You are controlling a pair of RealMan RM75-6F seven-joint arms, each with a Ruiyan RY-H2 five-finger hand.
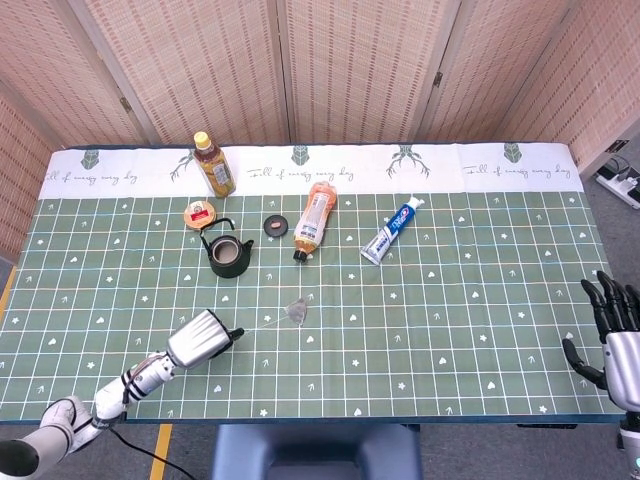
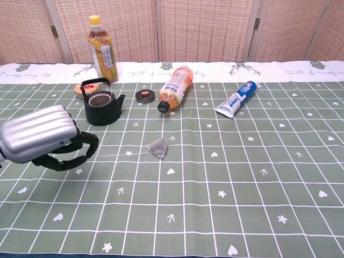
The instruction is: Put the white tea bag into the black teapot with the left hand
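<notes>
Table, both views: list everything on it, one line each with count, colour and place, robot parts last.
teapot: 1, black, lidless, back left
teapot lid: 1, black, right of teapot
tea bag: 1, white-grey, centre, string running left
tea bottle: 1, yellow-capped, upright, back left
orange bottle: 1, lying down, back centre
toothpaste tube: 1, blue-white, back right
small tin: 1, brown, behind teapot
tablecloth: 1, green grid
left hand: 1, silver-black, front left, at the string's end
right hand: 1, black, far right edge, fingers apart

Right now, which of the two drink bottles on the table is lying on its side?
The orange bottle in the middle, cap pointing toward the tea bag. The yellow-capped tea bottle stands upright at the back, behind the black teapot.
</notes>
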